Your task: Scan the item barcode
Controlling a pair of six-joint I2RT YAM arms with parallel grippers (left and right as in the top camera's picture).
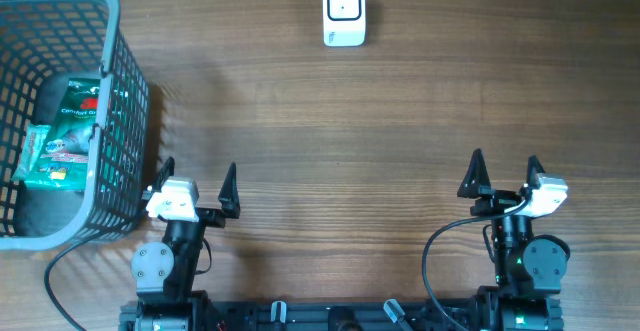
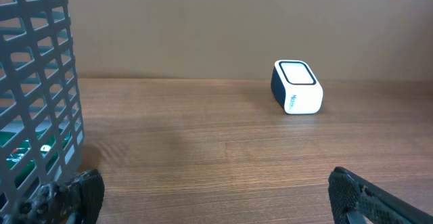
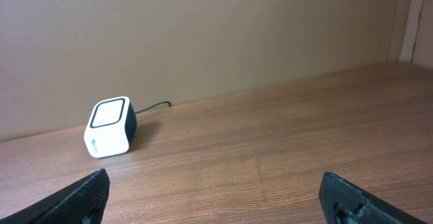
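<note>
While both my pincers stand wide apart and hold nothing, the item to scan lies in the basket (image 1: pixel 112 41) on my left. My left pincer (image 1: pixel 197 176) is just beside the basket wall. My right pincer (image 1: pixel 505 171) is well apart from it, over the other side of the table (image 1: pixel 350 121).

A green packet (image 1: pixel 80 106) lies on top, with a second packet (image 1: pixel 48 159) beside it. It looks like a thin glossy film pouch: light, soft, crinkly, likely slippery, and it would buckle if pinched mid-face. My best guess is to take a sealed edge or corner, flat across the seam, and leave the printed faces uncovered. No barcode is visible, so I cannot tell which side it is on.

The basket is a grey plastic lattice with tall walls and a rounded rim, so I would reach in from above. The scanner (image 1: pixel 343 11) is a small white box with rounded corners and a dark-framed window, its cable (image 3: pixel 152 106) at the back. It stands at the far edge. The table is matte wood-grain.
</note>
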